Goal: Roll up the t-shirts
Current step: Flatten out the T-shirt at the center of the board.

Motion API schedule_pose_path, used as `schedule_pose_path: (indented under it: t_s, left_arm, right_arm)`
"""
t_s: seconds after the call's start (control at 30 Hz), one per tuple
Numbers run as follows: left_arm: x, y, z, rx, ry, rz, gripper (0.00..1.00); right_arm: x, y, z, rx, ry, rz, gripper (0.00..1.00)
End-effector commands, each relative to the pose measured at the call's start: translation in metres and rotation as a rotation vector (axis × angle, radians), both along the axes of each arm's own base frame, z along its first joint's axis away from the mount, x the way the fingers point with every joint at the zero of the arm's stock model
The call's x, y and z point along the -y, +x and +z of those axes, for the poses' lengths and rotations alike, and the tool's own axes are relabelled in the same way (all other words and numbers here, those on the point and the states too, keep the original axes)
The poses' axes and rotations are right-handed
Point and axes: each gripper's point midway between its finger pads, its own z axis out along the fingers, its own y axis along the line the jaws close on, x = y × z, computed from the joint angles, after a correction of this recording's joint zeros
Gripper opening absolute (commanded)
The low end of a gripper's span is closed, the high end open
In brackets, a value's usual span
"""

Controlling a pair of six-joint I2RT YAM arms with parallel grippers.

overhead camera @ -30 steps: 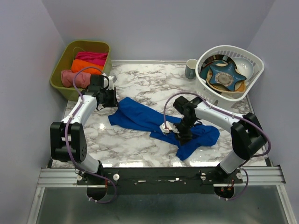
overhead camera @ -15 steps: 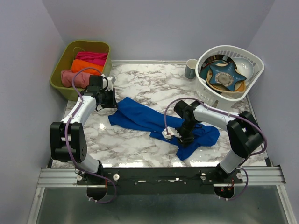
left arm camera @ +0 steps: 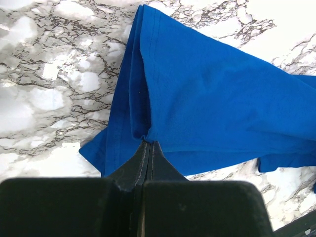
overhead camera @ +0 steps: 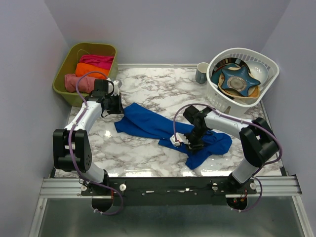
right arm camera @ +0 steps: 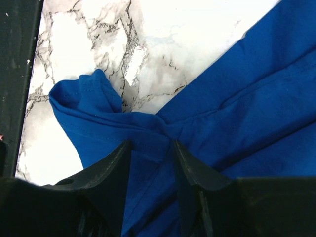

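Observation:
The royal-blue t-shirt (overhead camera: pixel 148 123) lies crumpled across the middle of the marble table. My left gripper (overhead camera: pixel 117 107) is shut on a fold at the shirt's back left edge; the left wrist view shows its jaws (left arm camera: pixel 148 144) pinched on the blue cloth (left arm camera: pixel 212 94). My right gripper (overhead camera: pixel 191 142) sits low on the shirt's right part. In the right wrist view its jaws (right arm camera: pixel 151 145) stand apart, astride a bunched fold of blue cloth (right arm camera: pixel 143 131). Pink (overhead camera: pixel 74 82), orange (overhead camera: pixel 91 69) and magenta (overhead camera: pixel 100 60) rolls lie in the bin. The chest print is hidden.
A green bin (overhead camera: pixel 63 93) stands at the back left corner. A white basket (overhead camera: pixel 242 51) of dishes stands at the back right, with a mug (overhead camera: pixel 202 72) beside it. Bare marble (overhead camera: pixel 148 153) shows in front of the shirt.
My right gripper has come down a little, onto the shirt's fold. The left arm and its hold on the shirt have not changed.

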Motion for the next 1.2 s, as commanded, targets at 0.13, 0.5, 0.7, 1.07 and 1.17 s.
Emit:
schedule_pose_path:
  t_s: [0.13,0.5,0.7,1.07,1.17]
  left_arm:
    - [-0.001,0.002,0.001,0.011,-0.004,-0.004,0.00]
    - [-0.002,0.006,0.002,0.011,0.000,0.001,0.00]
    - [-0.001,0.008,0.003,0.013,-0.005,0.000,0.00]
    - [0.001,0.017,0.030,0.070,-0.024,-0.001,0.00]
    - [0.003,0.020,0.065,0.131,-0.063,-0.025,0.00]
  right_arm:
    - [0.007,-0.003,-0.009,0.010,-0.027,0.014,0.49]
    - [-0.002,0.007,0.024,0.119,0.058,-0.093,0.23]
    - [-0.002,0.004,0.040,0.130,0.084,-0.152,0.03]
    - [-0.014,0.033,0.132,0.195,0.282,-0.436,0.01]
    - [-0.003,0.069,0.195,0.336,0.387,-0.676,0.01]
